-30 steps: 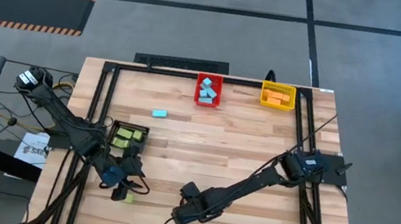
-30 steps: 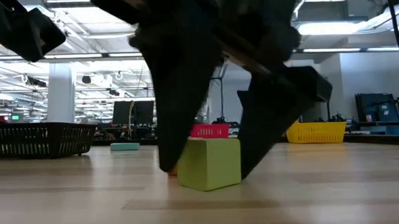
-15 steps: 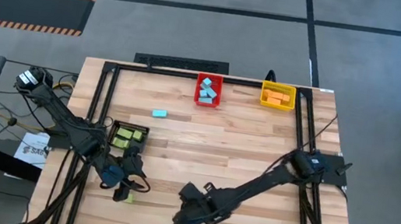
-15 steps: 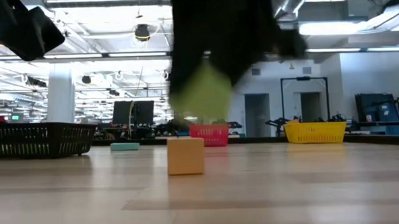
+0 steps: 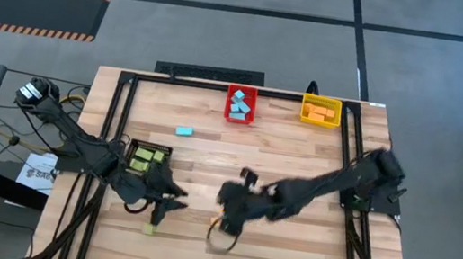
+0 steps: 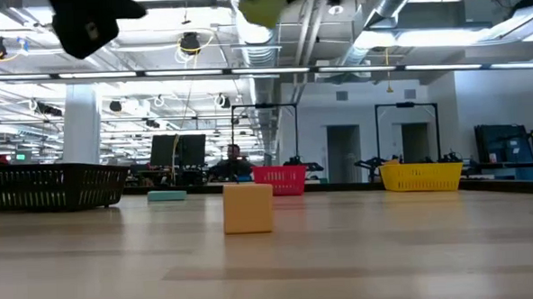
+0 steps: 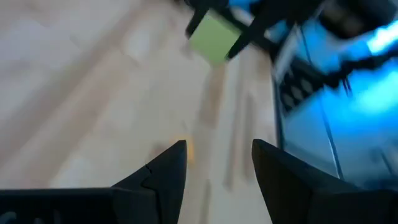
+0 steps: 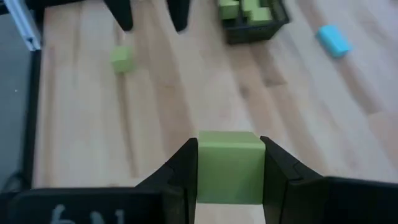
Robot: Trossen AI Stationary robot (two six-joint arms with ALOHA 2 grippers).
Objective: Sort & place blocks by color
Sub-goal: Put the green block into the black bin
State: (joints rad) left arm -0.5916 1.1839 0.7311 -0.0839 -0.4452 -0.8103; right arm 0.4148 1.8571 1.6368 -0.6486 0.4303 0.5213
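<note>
My right gripper (image 8: 229, 180) is shut on a green cube block (image 8: 230, 165), which hangs high over the table's near middle (image 6: 262, 4). Below it an orange cube (image 6: 247, 208) rests flat on the wood (image 5: 215, 228). My left gripper (image 5: 170, 206) hovers open left of there, with nothing between its fingers (image 7: 214, 165). Another green cube (image 5: 149, 227) lies on the table near the left gripper. A light blue block (image 5: 184, 130) lies farther back on the left. My right gripper pinches the green cube by two opposite side faces (image 8: 204, 163), one finger on each. The cube sits tilted between the fingers and is lifted well clear of the table.
A black bin (image 5: 148, 158) with green blocks stands at the left. A red bin (image 5: 240, 104) with light blue blocks and a yellow bin (image 5: 320, 111) with orange blocks stand at the far edge. Bare wood lies across the middle and right.
My right gripper has shut on the green cube near the table's front edge, lifted it clear and carried it up and toward the far edge. The orange cube behind it stays put. My left gripper has moved a little to the right, away from the other green cube.
</note>
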